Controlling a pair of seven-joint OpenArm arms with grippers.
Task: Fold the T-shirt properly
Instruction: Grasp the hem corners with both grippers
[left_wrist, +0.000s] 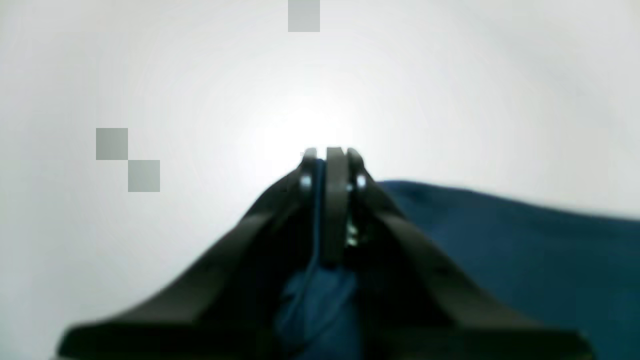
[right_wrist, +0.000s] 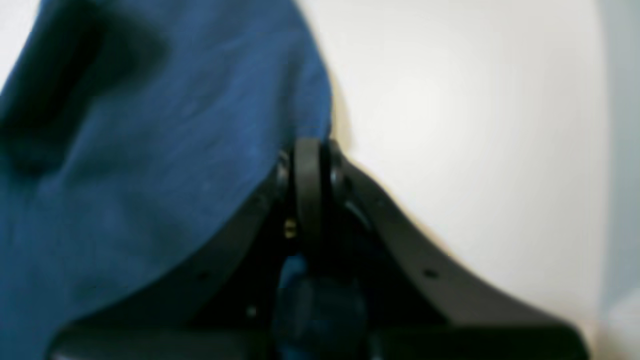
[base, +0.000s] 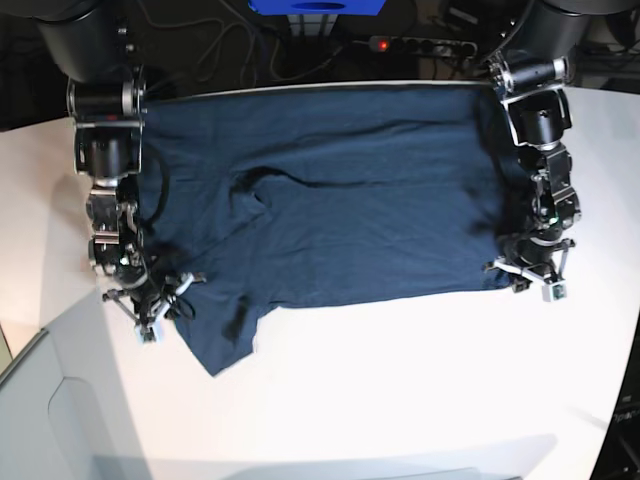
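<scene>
The dark navy T-shirt lies spread across the white table, with a sleeve hanging toward the front left. On the right of the base view, my left gripper is at the shirt's right front corner. The left wrist view shows this left gripper shut, with a strip of the T-shirt pinched between its fingers. My right gripper is at the left front edge by the sleeve. Seen from the right wrist, the right gripper is shut, with the T-shirt lying against it and blue cloth inside the jaws.
Cables and a power strip run along the dark area behind the table. A blue object sits at the back centre. The table's left edge drops to a lower white surface at the front left.
</scene>
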